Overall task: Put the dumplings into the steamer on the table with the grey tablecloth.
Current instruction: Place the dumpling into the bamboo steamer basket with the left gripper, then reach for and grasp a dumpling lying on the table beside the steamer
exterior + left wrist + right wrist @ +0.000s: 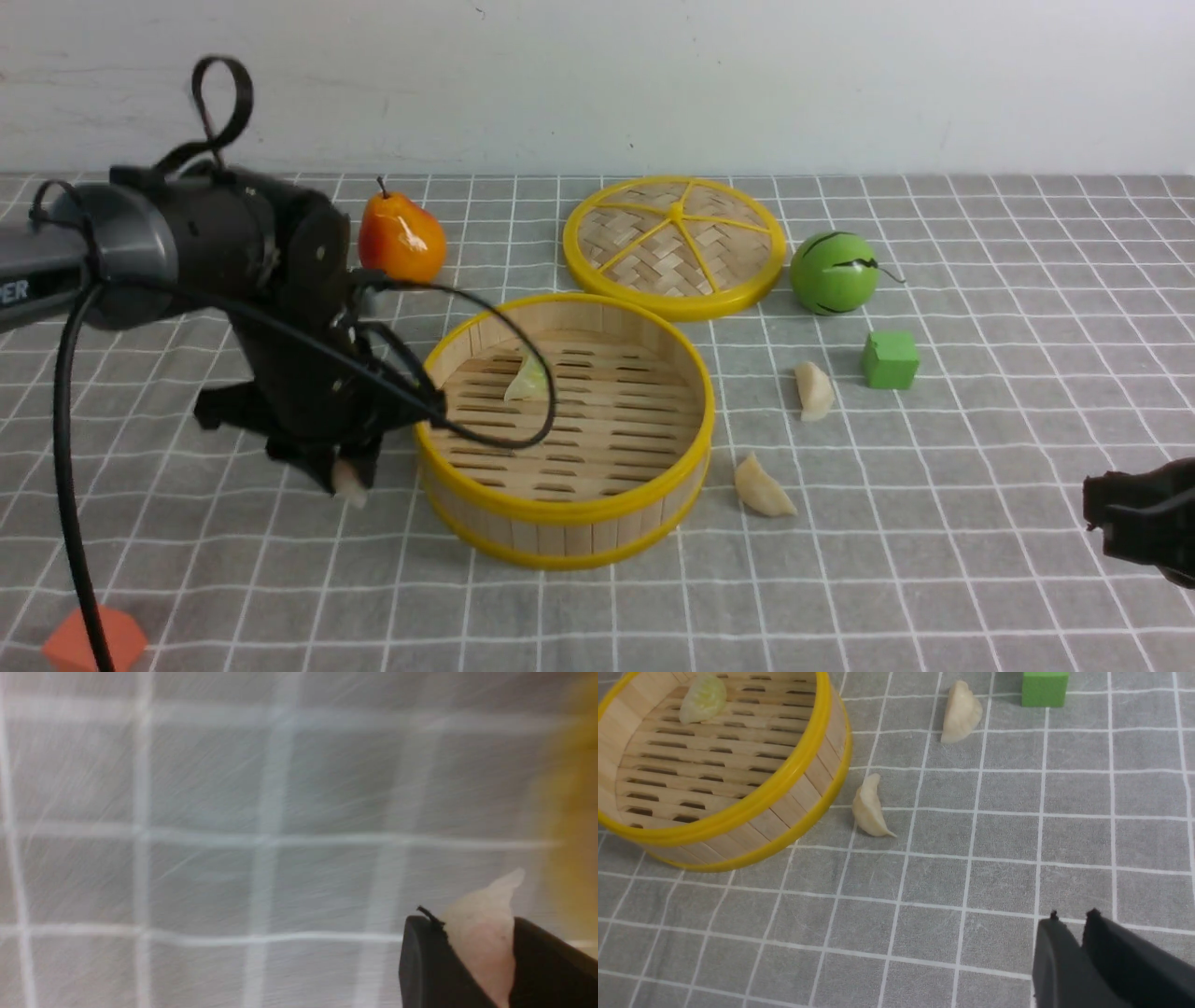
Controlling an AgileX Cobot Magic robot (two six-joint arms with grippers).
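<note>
We held the pinkish dumpling [481, 938], soft and light by our judgement, pinched across its middle in our left fingers [420, 966], while our right fingers [1064, 966] sat slightly open, empty.

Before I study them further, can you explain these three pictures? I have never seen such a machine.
It is a robot with two arms. The front picture looks forward from between them; the other two come from cameras on each wrist. The left gripper pinches a pinkish dumpling beside the bamboo steamer, in which a greenish dumpling lies. Two cream-white dumplings, the lid, a pear, a green striped ball, a green cube and an orange block lie on the grey tablecloth. The right gripper is slightly open, empty.
</note>
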